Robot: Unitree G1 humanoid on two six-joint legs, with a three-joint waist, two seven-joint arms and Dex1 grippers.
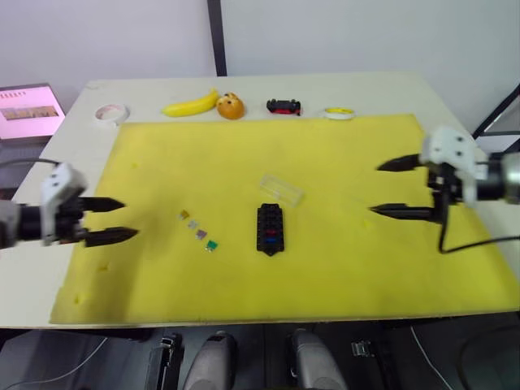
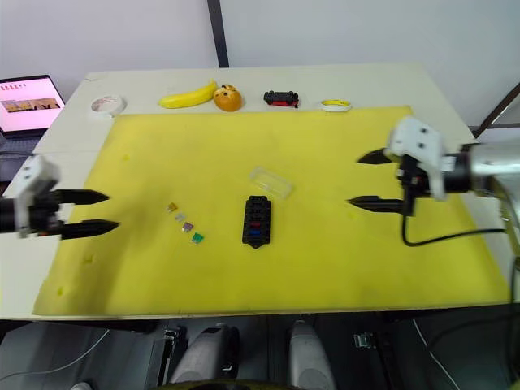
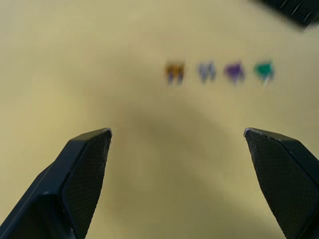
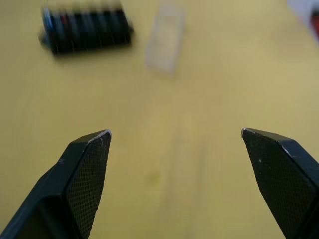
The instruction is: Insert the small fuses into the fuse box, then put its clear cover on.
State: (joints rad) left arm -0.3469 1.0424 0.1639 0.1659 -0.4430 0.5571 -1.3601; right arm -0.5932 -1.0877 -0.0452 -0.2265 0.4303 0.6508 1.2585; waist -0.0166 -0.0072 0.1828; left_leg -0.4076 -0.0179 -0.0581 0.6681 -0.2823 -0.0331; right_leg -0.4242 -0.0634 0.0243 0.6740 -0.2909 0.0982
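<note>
Over the yellow mat (image 1: 325,268) both my arms hang, and nothing is in either claw. My left gripper (image 1: 120,219) sits out at nine o'clock near the mat's left edge, black fingers (image 3: 84,169) spread wide and pointing inward. My right gripper (image 1: 388,188) is at three o'clock, fingers parted about as wide, pointing inward too.

Dead centre lies the fuse box (image 1: 270,228), a black block with its long side running from twelve to six. I can see red and blue bits seated in some of its slots; how many I cannot tell. Just beyond it, toward one o'clock, rests the clear cover (image 1: 281,189), tilted at an angle and apart from the box.

Between my left gripper and the box, the small fuses (image 1: 197,228) lie loose in a short diagonal line on the mat: tan, grey, purple, green, the green one nearest the box. My left wrist view has all four in a row ahead of the fingers.

Off the mat at twelve o'clock, along the table's far edge: a roll of tape (image 1: 110,114), a banana (image 1: 191,105), an orange (image 1: 231,106), a toy car (image 1: 283,106) and a small yellow lid (image 1: 339,113).
</note>
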